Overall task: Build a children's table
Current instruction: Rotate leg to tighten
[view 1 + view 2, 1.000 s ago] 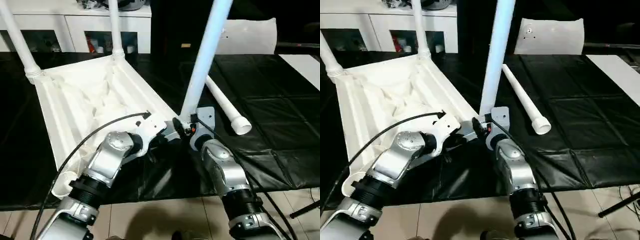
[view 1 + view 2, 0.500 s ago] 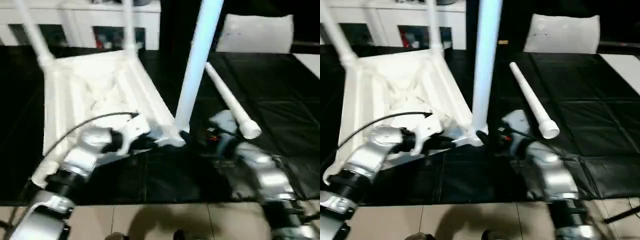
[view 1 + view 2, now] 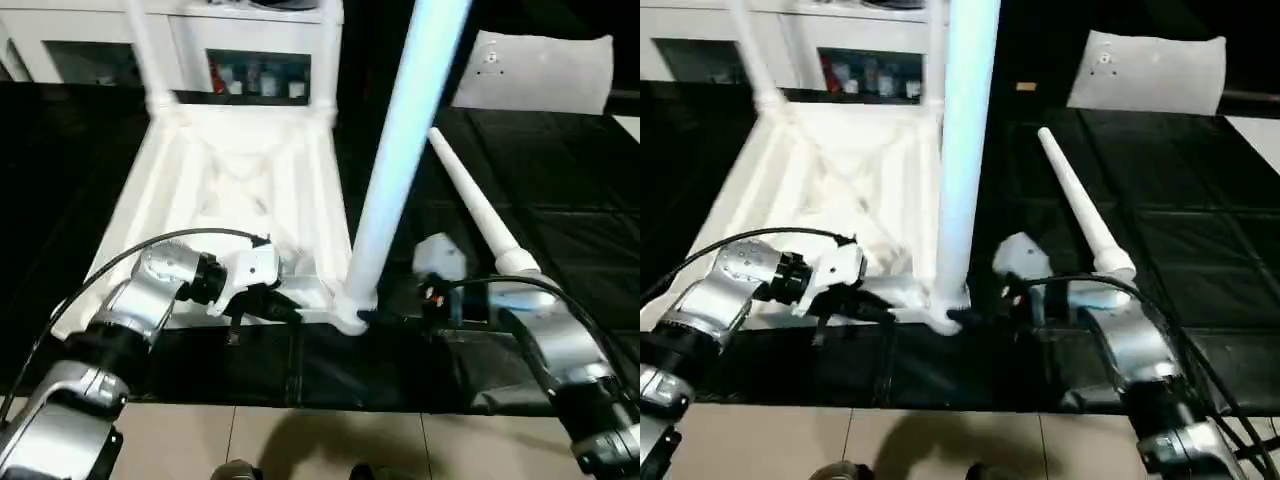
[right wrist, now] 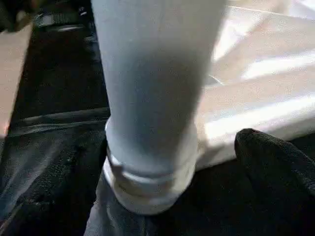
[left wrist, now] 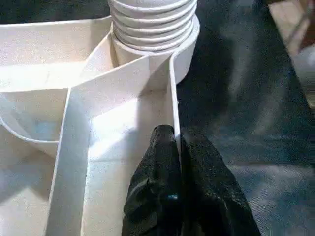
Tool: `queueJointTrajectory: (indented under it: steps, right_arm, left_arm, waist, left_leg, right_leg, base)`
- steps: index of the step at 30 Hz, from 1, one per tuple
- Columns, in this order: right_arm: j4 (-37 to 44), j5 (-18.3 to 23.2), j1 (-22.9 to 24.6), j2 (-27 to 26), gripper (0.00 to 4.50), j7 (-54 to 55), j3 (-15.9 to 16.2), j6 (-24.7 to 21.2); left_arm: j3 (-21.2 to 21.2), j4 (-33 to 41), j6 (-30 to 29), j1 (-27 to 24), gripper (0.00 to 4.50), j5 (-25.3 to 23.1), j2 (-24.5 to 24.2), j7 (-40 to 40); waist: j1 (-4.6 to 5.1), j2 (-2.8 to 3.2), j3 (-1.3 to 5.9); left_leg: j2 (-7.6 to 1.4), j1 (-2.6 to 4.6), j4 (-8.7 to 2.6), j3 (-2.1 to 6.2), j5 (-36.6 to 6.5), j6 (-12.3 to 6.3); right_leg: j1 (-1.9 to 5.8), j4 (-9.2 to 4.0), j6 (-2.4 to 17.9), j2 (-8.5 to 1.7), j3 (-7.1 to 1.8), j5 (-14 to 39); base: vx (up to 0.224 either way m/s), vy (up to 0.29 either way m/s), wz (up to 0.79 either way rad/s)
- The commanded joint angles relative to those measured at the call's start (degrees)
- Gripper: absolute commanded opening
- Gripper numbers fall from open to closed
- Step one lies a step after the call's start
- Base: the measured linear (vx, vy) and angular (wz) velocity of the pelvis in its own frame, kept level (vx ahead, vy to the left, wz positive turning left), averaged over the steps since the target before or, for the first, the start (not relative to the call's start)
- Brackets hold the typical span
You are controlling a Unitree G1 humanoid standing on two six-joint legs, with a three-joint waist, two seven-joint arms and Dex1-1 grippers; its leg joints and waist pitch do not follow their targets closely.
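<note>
The tabletop [image 3: 240, 190] lies upside down on the black mat [image 3: 560, 190], ribbed side up. Two legs stand in its far corner sockets, and a third leg [image 3: 395, 170] rises upright from the near corner socket [image 5: 184, 46]. The fourth leg [image 3: 475, 210] lies loose on the mat just beside the tabletop, past the standing leg.

The left hand [image 5: 178, 191] is pinched narrow on the tabletop's thin edge wall, close to the near corner socket, bracing the piece. The right hand [image 4: 167, 162] stands wide, one finger [image 4: 275, 162] on each side of the third leg's foot without clamping it.

The step in hand looks like seating this third leg. To do it well, the left hand should keep the tabletop from sliding or rotating while the right hand checks that the leg's ribbed end [image 5: 152, 22] sits fully down in the socket and stands straight. Any re-grip is best taken low, near the socket, so the long tube does not lever the corner up.

A second ago the right hand was narrower and hard against the leg's base; it now gapes and sits a little away from the tabletop corner. The left hand stays shut on the wall.
</note>
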State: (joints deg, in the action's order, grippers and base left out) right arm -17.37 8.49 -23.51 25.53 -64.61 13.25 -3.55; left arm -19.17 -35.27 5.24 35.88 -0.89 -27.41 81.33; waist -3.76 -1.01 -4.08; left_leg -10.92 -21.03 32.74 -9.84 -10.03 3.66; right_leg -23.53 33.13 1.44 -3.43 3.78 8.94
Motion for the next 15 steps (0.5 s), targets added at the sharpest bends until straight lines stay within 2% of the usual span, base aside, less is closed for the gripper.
queueJointTrajectory:
  steps: [1,5,7,9,11,15]
  right_arm:
    - [-1.7,-1.1,-0.9,0.4,4.48,-0.8,0.6,1.1]
    - [-3.1,-1.3,-2.0,0.2,4.48,-2.6,1.8,2.2]
    - [-4.1,-1.2,-2.7,0.0,4.22,-3.3,2.1,2.7]
    - [-5.9,-1.3,-3.8,-0.5,4.22,-4.2,2.3,3.8]
    - [-6.1,-1.3,-4.0,-0.6,3.82,-4.4,2.3,4.0]
    - [-6.6,-0.6,-4.4,-1.0,3.59,-5.5,2.6,4.2]
  left_arm:
    - [-3.9,0.0,2.2,1.0,0.0,-1.1,0.5,4.8]
    - [-4.6,-0.4,3.0,1.6,0.0,-1.4,1.0,5.9]
    - [-5.0,-1.0,3.8,2.0,0.0,-1.6,1.3,6.5]
    - [-5.4,-2.2,5.0,2.6,0.0,-1.9,1.7,7.2]
    - [-5.4,-2.4,5.1,2.7,0.0,-1.9,1.8,7.3]
    - [-5.7,-3.3,5.9,3.2,0.0,-2.0,2.1,7.8]
  waist:
    - [0.29,0.02,3.6]
    - [0.14,-0.06,3.73]
    - [0.06,-0.04,3.7]
    - [-0.11,0.05,3.7]
    - [-0.15,0.01,3.67]
    - [-0.55,0.15,3.79]
  left_leg:
    - [-2.51,0.87,-3.4,0.09,-11.0,-3.22]
    - [-2.43,0.65,-3.26,0.04,-9.7,-3.83]
    - [-2.4,0.68,-3.21,-0.03,-9.6,-3.95]
    - [-2.44,0.7,-3.21,-0.02,-10.0,-3.94]
    - [-2.42,0.73,-3.23,-0.02,-10.4,-3.74]
    - [-2.55,0.86,-3.22,0.0,-10.0,-3.63]
  right_leg:
    - [3.09,-3.22,12.0,-4.39,-2.85,13.7]
    - [3.33,-2.82,13.0,-4.34,-2.77,10.9]
    - [3.3,-2.9,13.1,-4.38,-2.78,11.2]
    - [3.27,-2.98,12.9,-4.42,-2.74,12.1]
    - [3.27,-3.1,12.8,-4.38,-2.7,13.1]
    - [3.21,-2.88,12.9,-4.32,-2.75,11.7]
  base:
    - [0.0,0.0,0.0]
    - [0.0,0.0,0.0]
    - [0.0,0.0,0.0]
    - [0.0,0.0,0.0]
    - [0.0,0.0,0.0]
    - [0.0,0.0,0.0]
